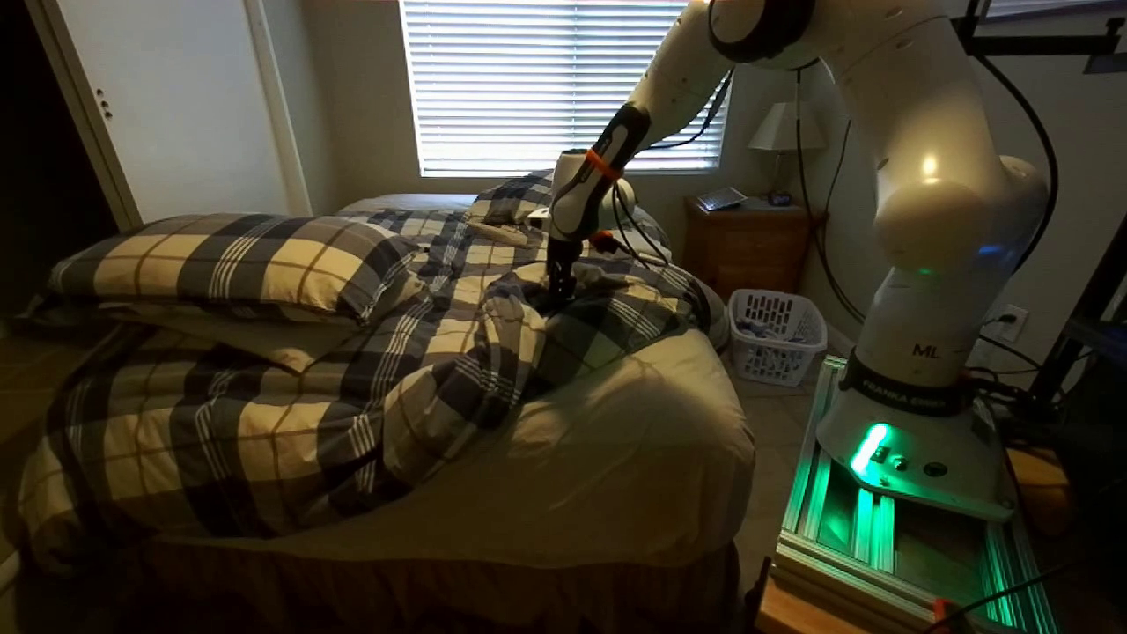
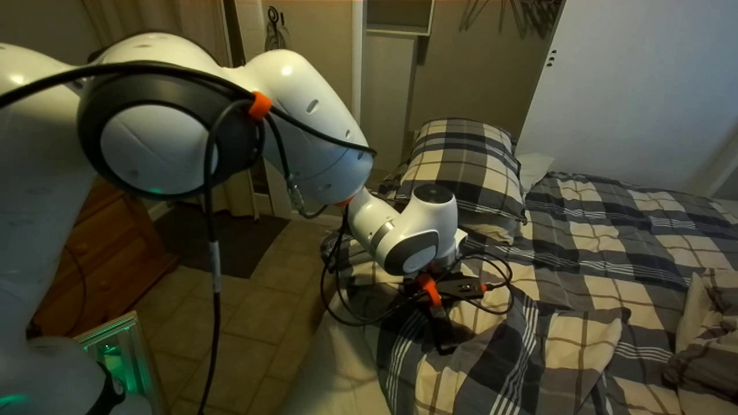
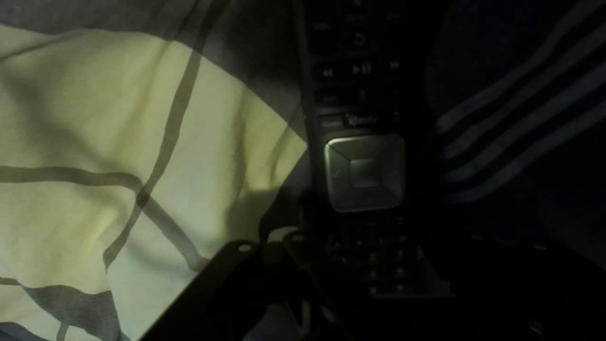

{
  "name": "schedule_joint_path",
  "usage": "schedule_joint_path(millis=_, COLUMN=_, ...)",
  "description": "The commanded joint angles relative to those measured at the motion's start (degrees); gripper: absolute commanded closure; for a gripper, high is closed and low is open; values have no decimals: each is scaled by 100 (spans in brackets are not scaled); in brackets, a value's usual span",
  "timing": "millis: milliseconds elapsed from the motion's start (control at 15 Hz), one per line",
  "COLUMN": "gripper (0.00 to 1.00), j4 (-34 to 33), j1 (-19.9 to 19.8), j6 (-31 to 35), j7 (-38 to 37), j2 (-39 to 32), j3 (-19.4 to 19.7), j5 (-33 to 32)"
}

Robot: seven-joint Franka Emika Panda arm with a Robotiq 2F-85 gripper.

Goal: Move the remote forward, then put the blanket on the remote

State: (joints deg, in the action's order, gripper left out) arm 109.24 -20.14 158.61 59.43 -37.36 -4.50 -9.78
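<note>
The remote [image 3: 364, 173] is black with a silver square pad and small keys. It runs lengthwise through the dark middle of the wrist view. My gripper [image 3: 386, 241] has a finger on each side of its keypad end and appears shut on it; the right side is very dark. The blanket [image 1: 440, 343] is a large plaid comforter, bunched in folds on the bed. It also shows in an exterior view [image 2: 496, 374] and beneath the remote in the wrist view [image 3: 94, 118]. In both exterior views the gripper [image 1: 561, 292] [image 2: 445, 349] points down into the folds, and the remote cannot be clearly made out.
Plaid pillows [image 1: 229, 264] are stacked on the bed, and another plaid pillow [image 1: 511, 201] lies at the back. Bare mattress [image 1: 616, 458] shows at the near edge. A white laundry basket [image 1: 777, 339] and a wooden nightstand [image 1: 748, 246] stand beside the bed. Cables [image 2: 346, 311] loop around the wrist.
</note>
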Motion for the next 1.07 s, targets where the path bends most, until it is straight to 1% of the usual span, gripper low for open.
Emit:
schedule_joint_path(millis=0, gripper=69, j4=49, j1=-2, j6=-263, j7=50, j2=189, j3=1, j5=159)
schedule_joint_path(millis=67, gripper=69, j4=113, j1=80, j6=-340, j7=-23, j2=284, j3=90, j5=94)
schedule_joint_path(millis=467, gripper=69, j4=355, j1=284, j6=-831, j7=-156, j2=717, j3=335, j5=18)
schedule_joint_path(millis=1000, gripper=69, j4=989, j1=418, j6=-1405, j7=-91, j2=1388, j3=353, j5=104)
